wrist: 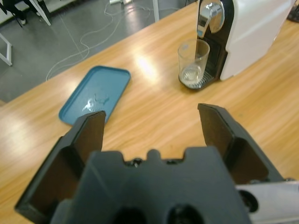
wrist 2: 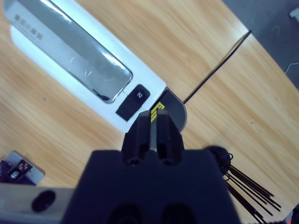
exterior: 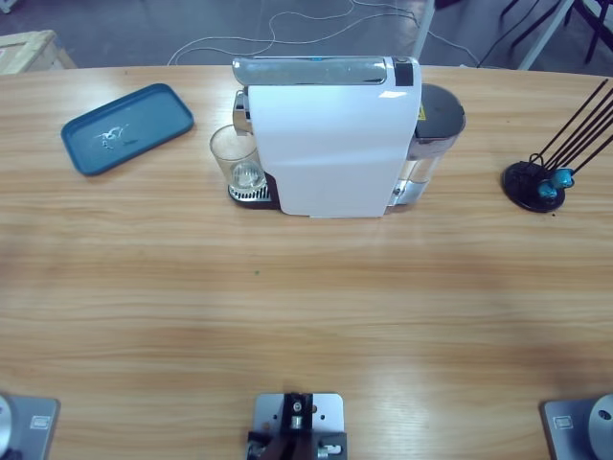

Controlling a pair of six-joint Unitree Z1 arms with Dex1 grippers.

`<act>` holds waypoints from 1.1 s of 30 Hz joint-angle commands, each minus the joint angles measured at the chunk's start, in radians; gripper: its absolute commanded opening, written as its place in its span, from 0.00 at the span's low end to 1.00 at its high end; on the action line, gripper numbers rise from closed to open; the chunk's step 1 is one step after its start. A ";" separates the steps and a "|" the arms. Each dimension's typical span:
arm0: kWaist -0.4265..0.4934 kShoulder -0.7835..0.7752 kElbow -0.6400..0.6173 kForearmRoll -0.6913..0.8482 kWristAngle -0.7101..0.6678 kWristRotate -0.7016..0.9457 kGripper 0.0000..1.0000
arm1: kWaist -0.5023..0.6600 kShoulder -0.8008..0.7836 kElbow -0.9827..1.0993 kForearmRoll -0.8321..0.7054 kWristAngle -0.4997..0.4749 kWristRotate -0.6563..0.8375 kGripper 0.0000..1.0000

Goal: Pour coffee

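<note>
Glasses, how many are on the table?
1. The glass stands on the drip grate under the spout of the white coffee machine, to the right of the blue tray. Another could hide behind the machine.

Long wooden counter (exterior: pixel 306 307) with light, streaked grain, its far edge straight. Beyond it, grey floor (exterior: pixel 192 29) with pale cables (exterior: pixel 287 24) trailing loose across it. Pale wooden crate (exterior: pixel 29 48) at the far left corner. White metal furniture legs (exterior: pixel 551 29) stand at the far right. Overhead light glares off the counter surface.
</note>
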 commanded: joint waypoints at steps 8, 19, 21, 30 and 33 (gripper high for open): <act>-0.004 0.052 0.086 -0.112 -0.017 -0.009 0.85 | 0.036 0.165 -0.067 0.078 -0.002 -0.015 0.00; -0.004 0.059 0.087 -0.114 -0.017 -0.008 0.85 | 0.035 0.187 -0.095 0.089 -0.032 -0.015 0.00; -0.004 0.058 0.087 -0.114 -0.017 -0.008 0.85 | 0.033 0.185 -0.098 0.090 -0.034 -0.015 0.00; -0.004 0.062 0.089 -0.114 -0.017 -0.006 0.85 | 0.034 0.195 -0.118 0.090 -0.034 -0.015 0.00; -0.004 0.062 0.089 -0.114 -0.017 -0.005 0.85 | 0.034 0.204 -0.108 0.090 -0.033 -0.015 0.00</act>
